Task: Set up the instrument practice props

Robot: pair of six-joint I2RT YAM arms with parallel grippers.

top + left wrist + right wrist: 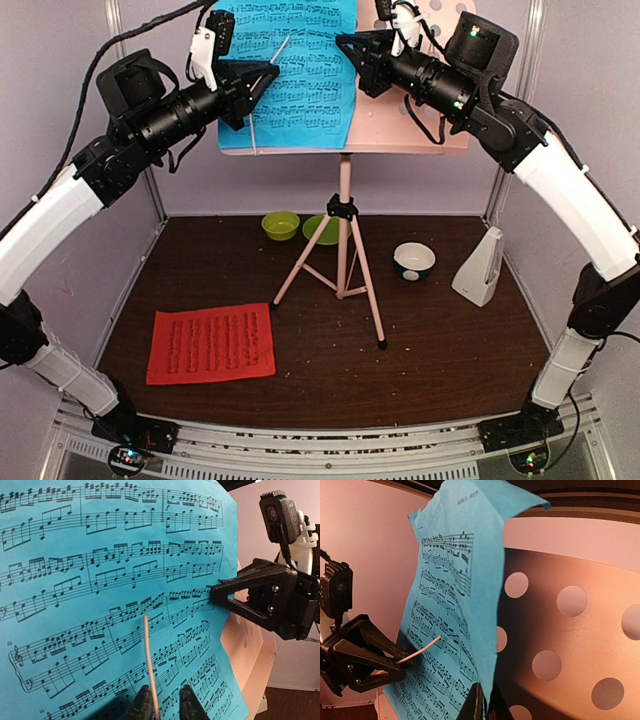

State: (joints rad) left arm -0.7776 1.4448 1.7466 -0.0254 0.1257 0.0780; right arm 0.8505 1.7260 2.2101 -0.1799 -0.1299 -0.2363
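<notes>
The blue music sheet (pixel 310 90) leans on the hole-dotted desk (pixel 585 640) of the pale pink stand; the right gripper (pixel 482 700) pinches its right edge, likely steadying it; the left gripper (pixel 167 705) straddles a thin pale wire arm (pixel 149 655) lying across the page, probably a page retainer; whether it clamps, I cannot tell; the red music sheet (pixel 212 345) waits flat below.
</notes>
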